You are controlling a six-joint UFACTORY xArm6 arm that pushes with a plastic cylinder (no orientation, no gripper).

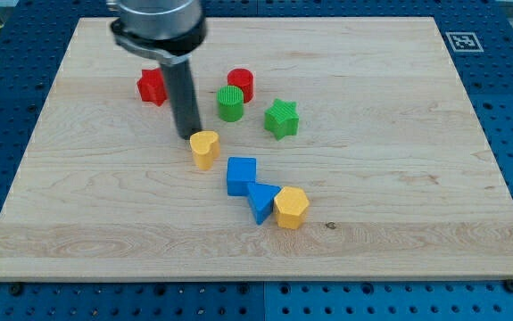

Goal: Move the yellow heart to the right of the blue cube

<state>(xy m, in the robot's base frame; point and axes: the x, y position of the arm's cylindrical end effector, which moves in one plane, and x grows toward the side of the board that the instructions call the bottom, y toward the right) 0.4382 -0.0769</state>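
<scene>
Blocks: two yellow, blue, green, red each.

eight blocks sit on the counter (399, 223). two are yellow: a yellow heart (204, 148) and a yellow hexagon (291, 208). two are blue: a blue cube (242, 176) and a blue triangle (261, 201). two are green: a green cylinder (230, 103) and a green star (281, 119). two are red: a red cylinder (241, 84) and a red star (152, 86).
</scene>
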